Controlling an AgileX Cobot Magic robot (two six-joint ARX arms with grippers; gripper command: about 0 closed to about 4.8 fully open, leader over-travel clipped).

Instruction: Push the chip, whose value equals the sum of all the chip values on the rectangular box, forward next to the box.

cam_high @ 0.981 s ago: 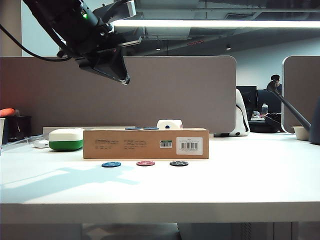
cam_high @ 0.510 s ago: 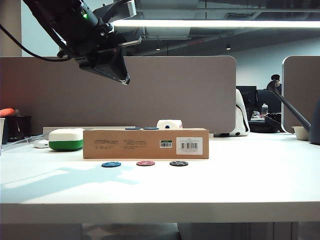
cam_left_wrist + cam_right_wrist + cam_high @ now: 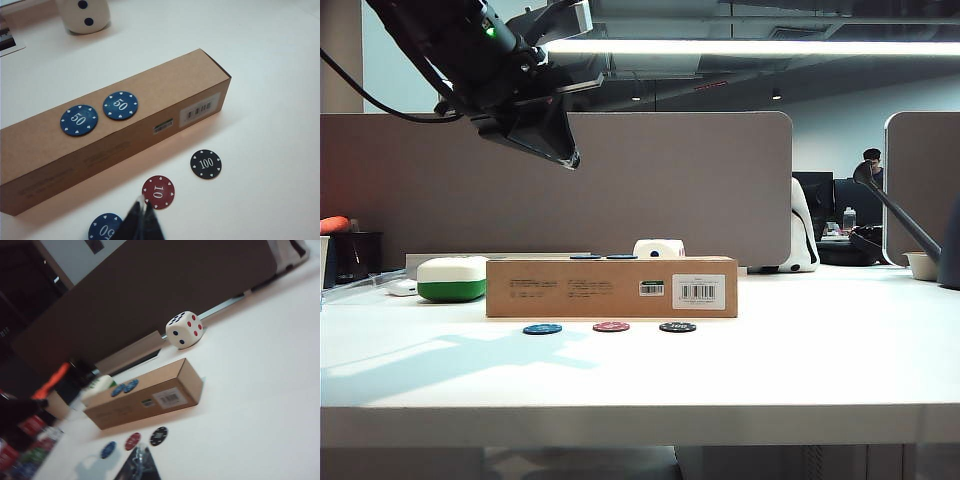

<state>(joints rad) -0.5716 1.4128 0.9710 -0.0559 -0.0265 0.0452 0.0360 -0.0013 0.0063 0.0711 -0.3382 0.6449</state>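
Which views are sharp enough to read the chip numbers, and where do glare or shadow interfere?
Left wrist view: sharp; the black chip reads 100, the shut left gripper tip is dark. Right wrist view: tilted, soft, numbers unreadable, the right gripper blurred. Exterior view: ceiling light glare, arm shadow on the white table, brown cardboard box print too small.

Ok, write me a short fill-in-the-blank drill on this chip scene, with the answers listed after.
1. Both blue chips lying on the rectangular box are printed with the number ____.
2. The black chip on the table is printed ____.
3. Between that chip and the blue table chip lies the ____ chip printed 10.
4. The left pincer and right pincer both hover ____ the table.

Answers: 50; 100; red; above
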